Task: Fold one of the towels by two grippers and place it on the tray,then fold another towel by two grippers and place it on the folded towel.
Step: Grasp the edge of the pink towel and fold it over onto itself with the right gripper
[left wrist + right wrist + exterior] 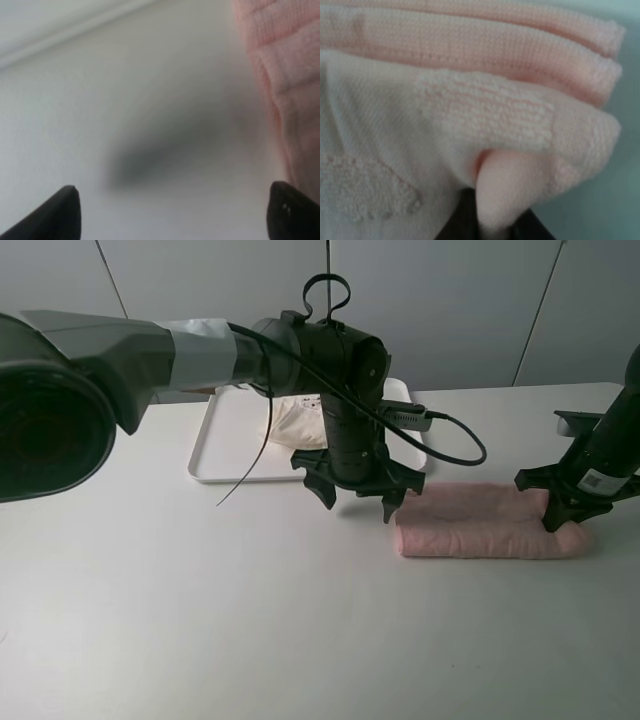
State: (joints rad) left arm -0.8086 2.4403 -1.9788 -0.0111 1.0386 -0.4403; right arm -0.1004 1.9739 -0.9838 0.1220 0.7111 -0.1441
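pink towel [480,525]: folded into a long band on the table [250,610], at 4 o'clock from the tray [215,465]; not yet on the cream towel [298,420]
cream towel: bundled on the tray
left gripper [358,500]: spread wide, empty, just off the band's 9 o'clock end
right gripper [562,512]: pinched on a fold at the 3 o'clock end
handling: we judge it light, soft, floppy; take both ends or it sags
surface: smooth white table; grey wall panels [450,300] at 12 o'clock

White worktop [250,620], matte, w/ 2 things directly on it: white tray [225,440] at far side nr centre; pink towel [480,530], folded into long strip, right of tray & closer to camera.
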